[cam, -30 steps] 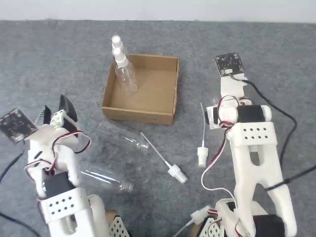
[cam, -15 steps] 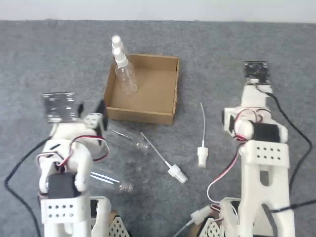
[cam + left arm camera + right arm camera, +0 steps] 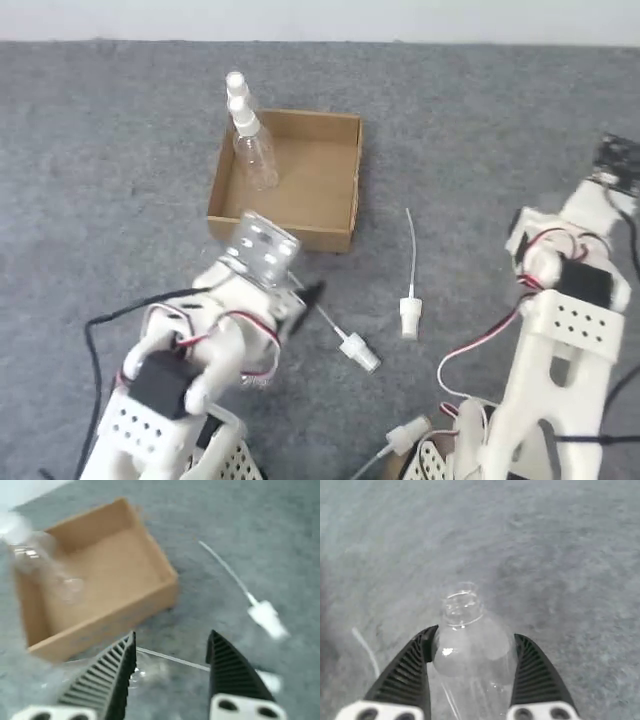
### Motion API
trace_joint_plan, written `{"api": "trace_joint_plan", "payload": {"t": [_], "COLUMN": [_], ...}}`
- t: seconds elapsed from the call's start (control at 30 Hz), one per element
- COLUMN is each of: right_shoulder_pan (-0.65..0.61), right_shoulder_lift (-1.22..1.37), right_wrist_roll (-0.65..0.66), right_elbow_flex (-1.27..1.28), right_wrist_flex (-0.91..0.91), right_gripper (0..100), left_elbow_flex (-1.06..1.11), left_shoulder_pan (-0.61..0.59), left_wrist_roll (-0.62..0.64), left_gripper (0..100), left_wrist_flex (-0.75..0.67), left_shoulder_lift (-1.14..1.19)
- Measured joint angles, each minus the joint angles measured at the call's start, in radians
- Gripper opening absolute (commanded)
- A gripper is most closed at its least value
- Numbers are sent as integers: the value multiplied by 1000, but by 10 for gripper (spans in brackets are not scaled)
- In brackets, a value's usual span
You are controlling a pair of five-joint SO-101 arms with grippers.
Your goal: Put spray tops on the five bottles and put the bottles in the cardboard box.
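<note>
Black ribbed left tool (image 3: 172, 636): open, nothing held, set low just in front of the cardboard box (image 3: 115, 622). Something clear and blurred lies beneath it; cannot tell what. Right tool (image 3: 474, 635): closed on an uncapped clear bottle (image 3: 470, 655), neck pointing away from the wrist, above the grey worktop (image 3: 560, 555). Two capped bottles (image 3: 255, 150) stand in the box's far left corner. Three spray tops (image 3: 408, 315) lie on the worktop in front of the box and to its right, tubes attached.

Overhead plus two close wrist cameras
</note>
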Motion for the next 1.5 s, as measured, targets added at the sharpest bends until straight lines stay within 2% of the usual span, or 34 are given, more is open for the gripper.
{"api": "trace_joint_plan", "payload": {"t": [0.2, 0.3, 0.43, 0.67, 1.13, 1.5], "right_shoulder_pan": [52, 52, 52, 52, 52, 57], "right_shoulder_lift": [0, 0, 0, 0, 0, 0], "right_wrist_roll": [-25, -26, -26, -26, -26, -26], "right_elbow_flex": [0, 0, 0, 0, 0, 0], "right_wrist_flex": [-17, -18, -18, -18, -18, -18], "right_gripper": [7, 7, 7, 8, 9, 9], "left_elbow_flex": [2, 9, 9, 9, 9, -3], "left_shoulder_pan": [224, 299, 399, 557, 743, 766], "left_wrist_roll": [0, 0, 40, 123, 285, 295], "left_gripper": [239, 279, 295, 295, 295, 294], "left_wrist_flex": [43, 43, 37, -64, -230, -296], "left_shoulder_lift": [0, 31, 167, 427, 689, 876]}}
